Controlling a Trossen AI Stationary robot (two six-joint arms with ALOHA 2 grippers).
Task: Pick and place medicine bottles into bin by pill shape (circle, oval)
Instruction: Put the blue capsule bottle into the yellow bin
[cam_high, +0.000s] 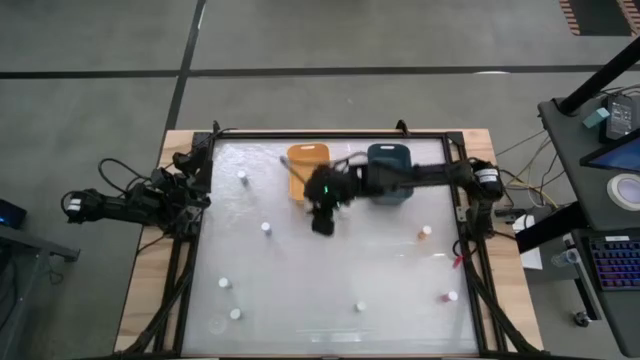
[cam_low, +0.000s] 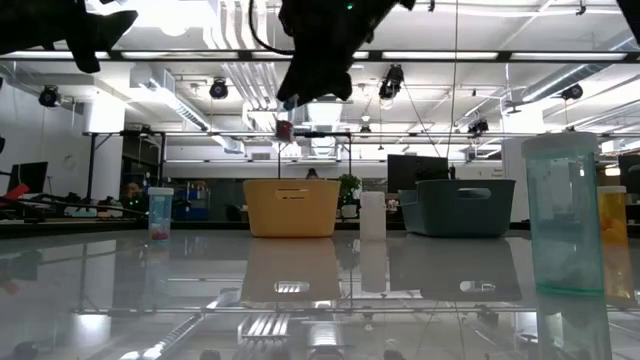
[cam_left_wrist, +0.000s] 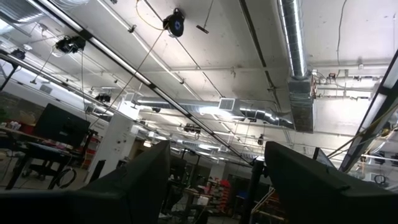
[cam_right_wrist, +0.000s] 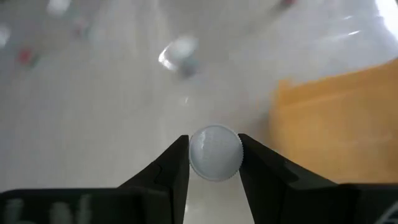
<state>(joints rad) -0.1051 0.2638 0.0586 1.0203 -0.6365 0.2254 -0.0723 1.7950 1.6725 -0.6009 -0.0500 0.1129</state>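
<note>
My right gripper (cam_high: 322, 222) hangs over the table's middle, just near of the orange bin (cam_high: 308, 166), and is shut on a medicine bottle with a round white cap (cam_right_wrist: 215, 153). Several more small bottles stand upright on the table, among them white-capped ones (cam_high: 266, 228) (cam_high: 242, 177) and an orange one (cam_high: 426, 232). A blurred bottle (cam_right_wrist: 180, 53) shows on the table below the gripper. My left gripper (cam_left_wrist: 214, 186) is open and empty, parked at the table's left edge (cam_high: 185, 192) and pointing up at the ceiling. My right gripper pinches the bottle's ribbed white cap (cam_right_wrist: 215, 153) between its two fingers, one on each side of the cap's rim. The fingers come from above, pointing down. The bottle's body is hidden below the cap; the bottle is lifted clear of the table.
A dark teal bin (cam_high: 390, 172) stands right of the orange bin at the far edge. Bottles are scattered near the near edge (cam_high: 360, 307) (cam_high: 235, 314) and at the right (cam_high: 450, 297). In the low view a big clear bottle (cam_low: 563, 215) stands close by.
</note>
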